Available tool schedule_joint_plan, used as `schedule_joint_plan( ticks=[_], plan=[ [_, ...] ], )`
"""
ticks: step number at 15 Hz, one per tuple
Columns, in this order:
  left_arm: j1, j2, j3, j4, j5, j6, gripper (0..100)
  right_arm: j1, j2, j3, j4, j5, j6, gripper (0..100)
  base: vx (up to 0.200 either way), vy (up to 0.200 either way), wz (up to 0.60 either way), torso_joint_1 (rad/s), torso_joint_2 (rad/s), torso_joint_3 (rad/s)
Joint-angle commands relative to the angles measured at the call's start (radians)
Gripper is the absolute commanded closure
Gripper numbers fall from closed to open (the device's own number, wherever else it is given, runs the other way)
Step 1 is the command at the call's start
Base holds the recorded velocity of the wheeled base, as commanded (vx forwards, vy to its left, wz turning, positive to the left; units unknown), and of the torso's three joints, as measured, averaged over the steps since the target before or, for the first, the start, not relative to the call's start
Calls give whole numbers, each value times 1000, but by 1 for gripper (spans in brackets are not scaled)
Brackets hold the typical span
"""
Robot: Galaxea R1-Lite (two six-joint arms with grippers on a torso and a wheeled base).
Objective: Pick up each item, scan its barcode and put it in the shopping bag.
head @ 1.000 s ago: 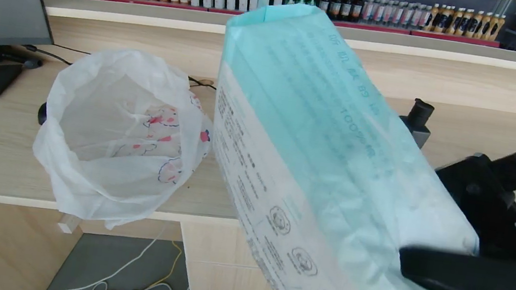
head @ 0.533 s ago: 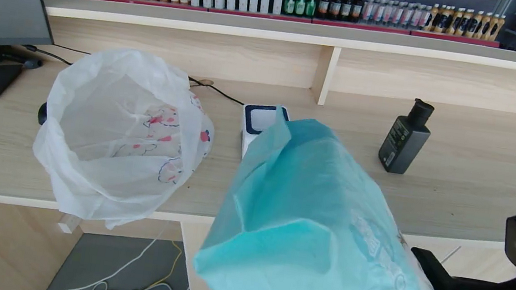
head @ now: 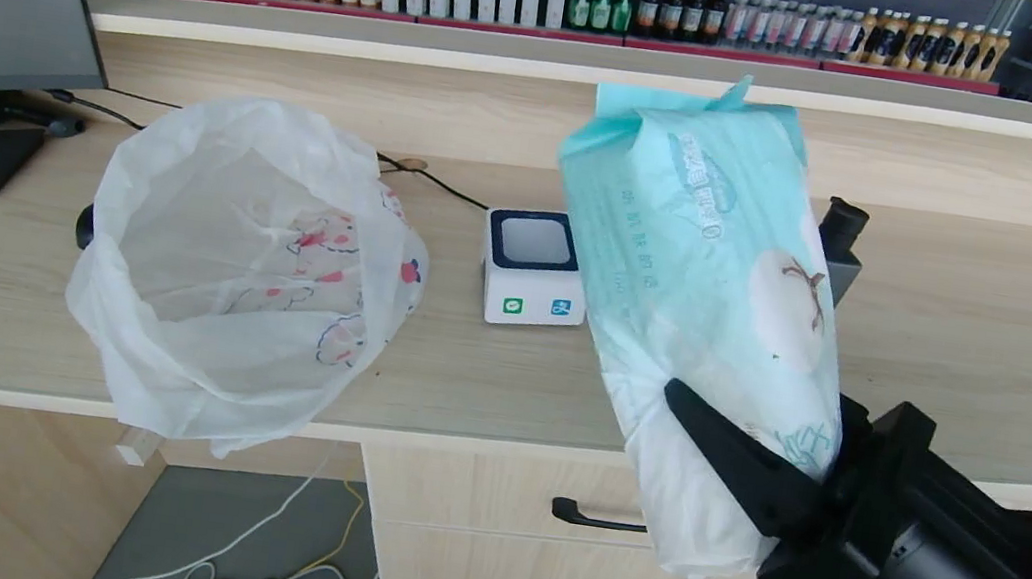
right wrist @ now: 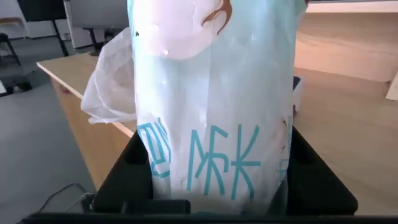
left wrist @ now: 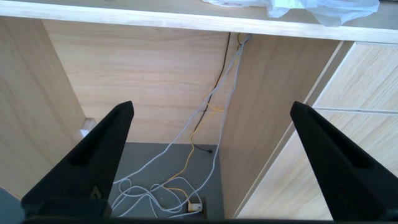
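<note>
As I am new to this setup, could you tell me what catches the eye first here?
The right gripper holds a large teal-and-white pack aloft, just right of the small white scanner. Left of the scanner, the open white shopping bag stands on the counter.

On the counter (head: pixel 980 294) the shopping bag (head: pixel 234 280) sits left of the scanner (head: pixel 534 272), the bottle (head: pixel 846 220) right, behind the pack (head: pixel 718 288).

Teal pack (head: pixel 708 286), perhaps tissues, aloft beside scanner (head: pixel 534 267)
</note>
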State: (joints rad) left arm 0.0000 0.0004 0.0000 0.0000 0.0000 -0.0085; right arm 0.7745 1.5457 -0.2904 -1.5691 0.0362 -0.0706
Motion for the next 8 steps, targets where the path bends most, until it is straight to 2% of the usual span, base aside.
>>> schedule_joint_plan(
  ticks=[1, 2, 4, 8],
  plan=[
    [0, 0, 0, 0, 0, -1, 0, 32, -7, 5, -2, -147, -78, 100, 0, 0, 0, 0, 0, 0],
    [-2, 0, 0, 0, 0, 1, 0, 32, -26, 1, -2, -206, -97, 100, 0, 0, 0, 0, 0, 0],
    [-2, 0, 0, 0, 0, -1, 0, 32, -44, -21, -2, -256, -113, 100, 0, 0, 0, 0, 0, 0],
    [0, 0, 0, 0, 0, -1, 0, 32, -82, -42, -2, -256, -112, 100, 0, 0, 0, 0, 0, 0]
  ],
)
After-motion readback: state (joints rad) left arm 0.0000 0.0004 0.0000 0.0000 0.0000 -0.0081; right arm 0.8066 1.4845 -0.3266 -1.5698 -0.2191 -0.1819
